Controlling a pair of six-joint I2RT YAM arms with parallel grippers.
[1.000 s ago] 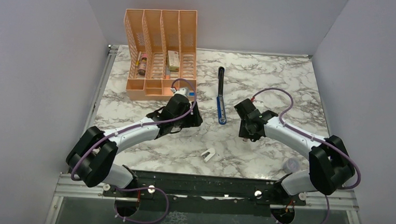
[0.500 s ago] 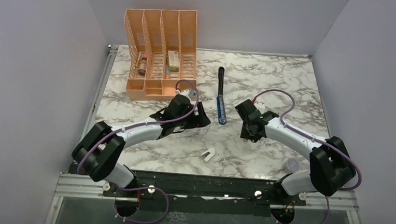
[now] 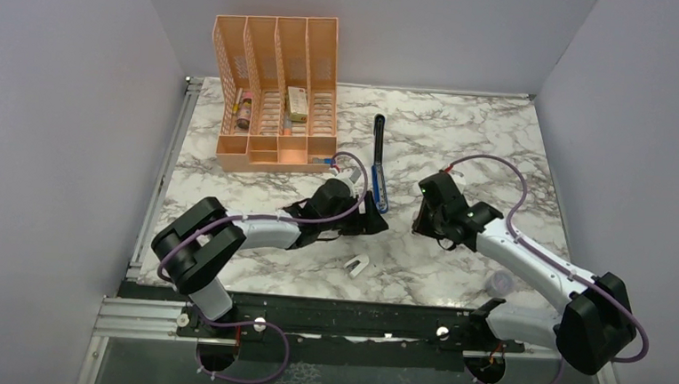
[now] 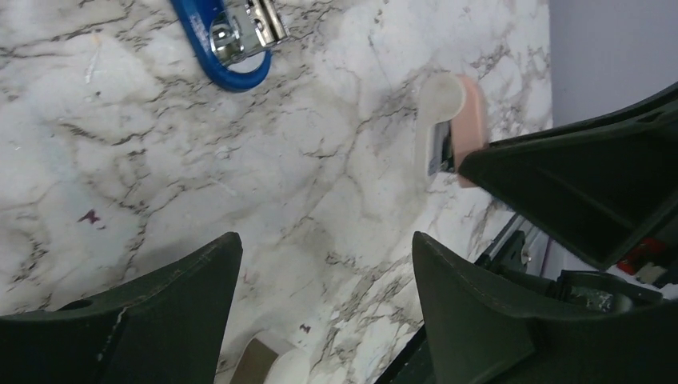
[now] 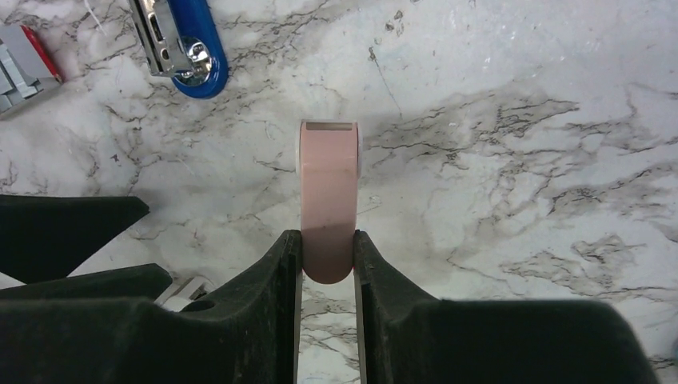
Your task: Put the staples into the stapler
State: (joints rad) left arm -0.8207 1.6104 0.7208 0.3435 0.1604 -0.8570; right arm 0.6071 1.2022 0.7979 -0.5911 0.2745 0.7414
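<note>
1. Nearest the arm bases, a small white clip is lying on the marble table, between the two arms.
2. The left gripper is hovering low over bare marble. Its fingers are spreading wide and gripping nothing.
3. Level with it, the right gripper is pinching the near end of a small pink and white tool, both fingers pressing flat against its sides. The tool's far end is pointing away from the wrist. The tool is lifted off the marble.
4. The staples are showing only at the left edge of the right wrist view, as grey strips with a red edge. They are sitting on the marble near the stapler's blue end.
5. The stapler is lying flat just beyond the two grippers. Its rounded blue end and shiny metal are facing the arms, and its black part is stretching away.
6. Farthest back on the left, an orange organizer is standing upright, holding a few small items in its slots.
</note>
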